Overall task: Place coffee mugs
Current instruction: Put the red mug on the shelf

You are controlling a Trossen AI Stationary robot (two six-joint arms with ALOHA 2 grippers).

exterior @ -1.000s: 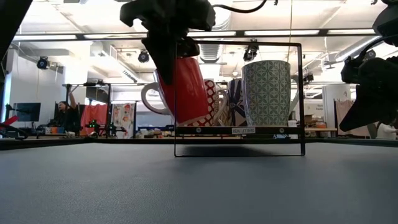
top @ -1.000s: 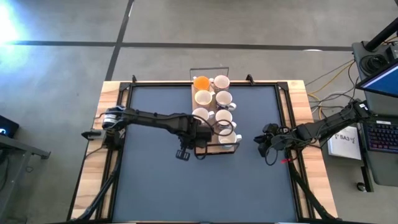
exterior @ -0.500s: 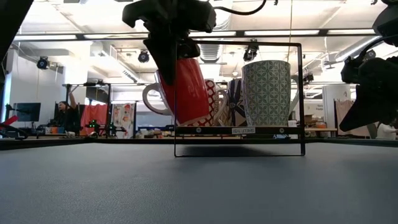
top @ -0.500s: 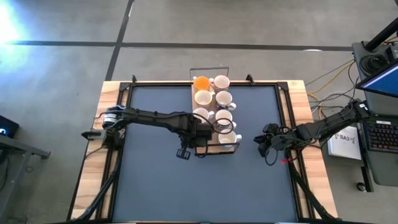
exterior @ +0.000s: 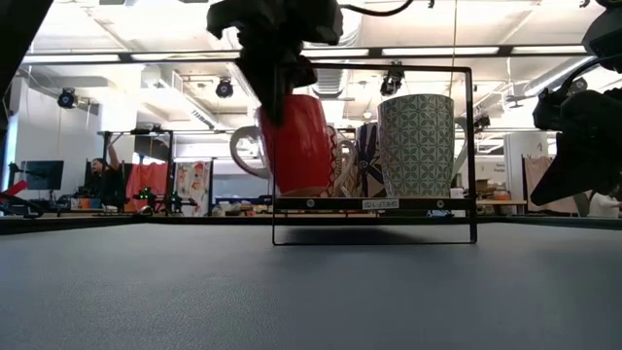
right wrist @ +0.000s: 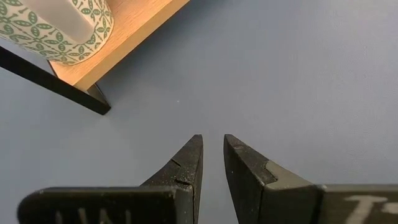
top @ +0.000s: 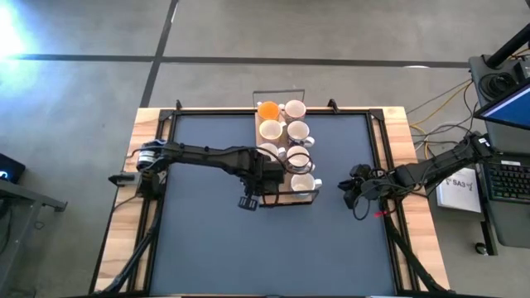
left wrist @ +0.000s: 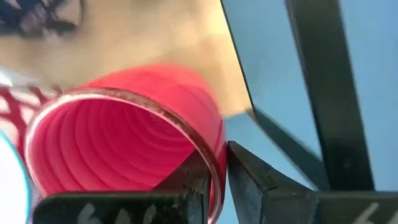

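A red mug (exterior: 296, 146) stands nearly upright at the near left corner of the wooden board (top: 278, 197), its handle (exterior: 243, 153) toward the table's left. My left gripper (left wrist: 216, 158) is at its rim and is starting to open. Behind it on the board are an orange mug (top: 267, 110) and several white mugs (top: 272, 130); a green-patterned mug (exterior: 416, 146) stands to its right. My right gripper (right wrist: 212, 140) waits over the mat to the right of the board, its fingers slightly apart with nothing between them. My left gripper has the red mug's rim between its fingers, one finger (left wrist: 189, 180) inside the mug and the other (left wrist: 249, 180) outside against the wall. The fingers point down from above. The mug is almost upright; whether its base rests on the board I cannot tell.
A thin black frame (exterior: 471, 146) rises around the near end of the board and stands close to the red mug. The dark mat (top: 207, 240) lies open at the left and near sides. Cables and a laptop lie off the table's right edge.
The red mug, which hung tilted from my left gripper, has swung to nearly upright and has shifted a little toward the green-patterned mug. Its base now sits level, close to the board. My right arm has kept still.
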